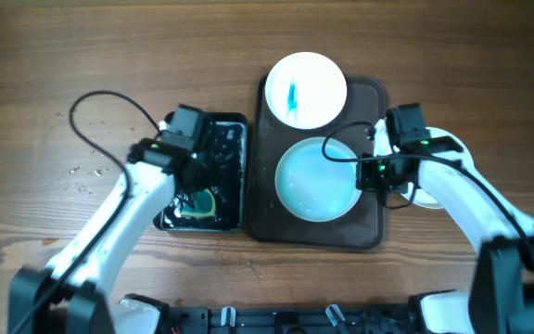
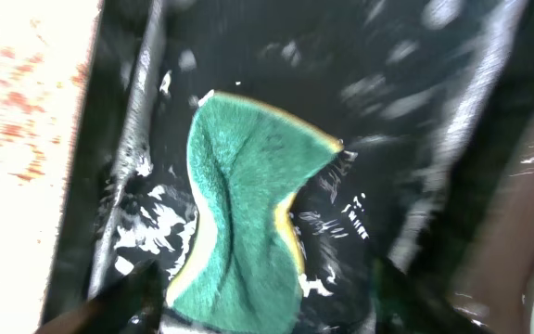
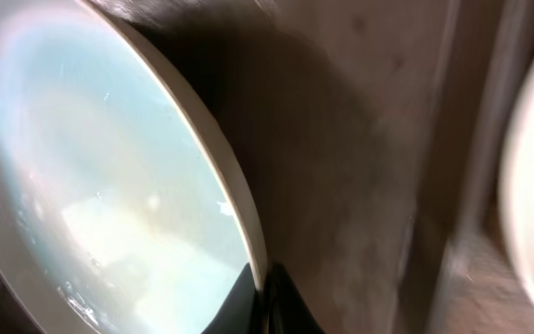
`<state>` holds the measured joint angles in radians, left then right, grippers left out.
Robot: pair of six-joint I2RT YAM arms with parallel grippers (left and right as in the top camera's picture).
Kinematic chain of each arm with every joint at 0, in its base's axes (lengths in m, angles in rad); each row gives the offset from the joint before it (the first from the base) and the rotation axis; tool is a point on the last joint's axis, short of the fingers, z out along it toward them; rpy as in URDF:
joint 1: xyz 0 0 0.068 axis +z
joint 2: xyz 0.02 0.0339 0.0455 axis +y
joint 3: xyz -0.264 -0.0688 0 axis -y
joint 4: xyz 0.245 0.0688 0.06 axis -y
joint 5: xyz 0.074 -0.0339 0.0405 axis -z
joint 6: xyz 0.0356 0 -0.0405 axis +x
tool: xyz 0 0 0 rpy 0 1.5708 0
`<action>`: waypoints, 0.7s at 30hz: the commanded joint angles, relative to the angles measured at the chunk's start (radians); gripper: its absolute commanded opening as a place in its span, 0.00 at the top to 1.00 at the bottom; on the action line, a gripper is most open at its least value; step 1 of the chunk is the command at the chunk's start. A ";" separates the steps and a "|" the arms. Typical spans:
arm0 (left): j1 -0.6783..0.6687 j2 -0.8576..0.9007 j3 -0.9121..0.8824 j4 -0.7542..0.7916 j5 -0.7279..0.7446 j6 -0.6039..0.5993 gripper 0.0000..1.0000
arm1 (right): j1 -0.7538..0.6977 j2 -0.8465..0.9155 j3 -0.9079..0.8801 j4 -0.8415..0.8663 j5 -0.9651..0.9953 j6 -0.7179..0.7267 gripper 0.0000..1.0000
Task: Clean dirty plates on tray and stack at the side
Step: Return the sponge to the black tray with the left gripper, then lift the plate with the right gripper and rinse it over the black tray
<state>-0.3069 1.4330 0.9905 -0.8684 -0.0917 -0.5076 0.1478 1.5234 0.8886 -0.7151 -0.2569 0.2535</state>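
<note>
Two plates sit on the brown tray (image 1: pixel 372 218): the near plate (image 1: pixel 318 181), its rim pinched by the right gripper (image 1: pixel 375 173), and a blue-smeared plate (image 1: pixel 305 89) overhanging the far edge. The left gripper (image 1: pixel 193 193) is open above a green sponge (image 2: pixel 248 218).

Wooden table (image 1: pixel 54 56), brown, with grain running left to right across the whole overhead view. No walls, floor or windows in sight. Scattered pale droplets or specks (image 1: pixel 80 176) on the left part of the table. Lit evenly from above, with soft shadows only. Along the near edge, a strip of dark mounting hardware (image 1: pixel 267 320). In the left wrist view, a sliver of the table (image 2: pixel 21 102) at left, washed out pale and flecked with red-brown.
</note>
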 commanded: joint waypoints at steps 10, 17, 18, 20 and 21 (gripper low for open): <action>0.314 -0.421 0.074 -0.051 0.138 -0.026 0.00 | 0.271 -0.120 0.332 -0.214 0.131 -0.021 0.96; 0.441 -0.568 0.074 -0.106 0.151 -0.024 0.00 | 0.523 0.029 0.411 -0.099 0.322 0.071 0.96; 0.443 -0.577 0.074 -0.113 0.151 -0.024 0.00 | 0.550 0.050 0.411 -0.067 0.347 0.072 0.96; 0.443 -0.587 0.074 -0.127 0.151 -0.024 0.00 | 0.606 0.098 0.411 -0.005 0.425 0.094 0.96; 0.443 -0.587 0.074 -0.140 0.151 -0.024 0.00 | 0.633 0.117 0.411 0.015 0.478 0.109 0.96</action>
<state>0.1276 0.8543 1.0508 -0.9909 0.0364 -0.5220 0.7193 1.5864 1.2766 -0.7422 0.0490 0.3019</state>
